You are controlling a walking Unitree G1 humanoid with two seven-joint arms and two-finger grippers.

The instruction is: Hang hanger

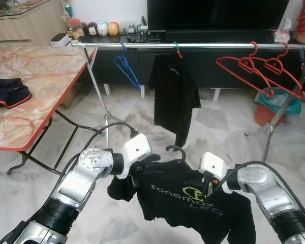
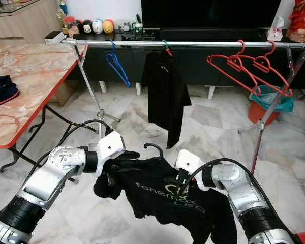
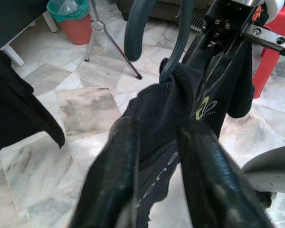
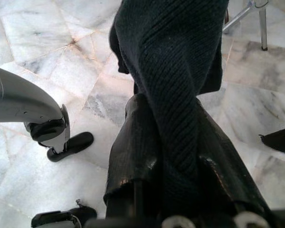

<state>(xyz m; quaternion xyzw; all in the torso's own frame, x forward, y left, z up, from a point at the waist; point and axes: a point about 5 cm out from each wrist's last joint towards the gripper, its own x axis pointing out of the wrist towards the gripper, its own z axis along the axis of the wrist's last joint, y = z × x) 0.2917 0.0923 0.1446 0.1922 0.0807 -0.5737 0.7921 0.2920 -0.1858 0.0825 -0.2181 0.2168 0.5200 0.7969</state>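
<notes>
Left eye view: a black shirt (image 1: 193, 195) printed "fonemax" on a dark hanger (image 1: 177, 149) hangs low before the rail (image 1: 203, 46), clenched by the right gripper (image 1: 206, 185), with red hangers (image 1: 259, 71) on the rail beyond.

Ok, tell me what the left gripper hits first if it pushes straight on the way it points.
The black shirt just ahead of the open left gripper fingers; beyond that the hanger's hook, then probably the right gripper, though depth is unclear.
</notes>
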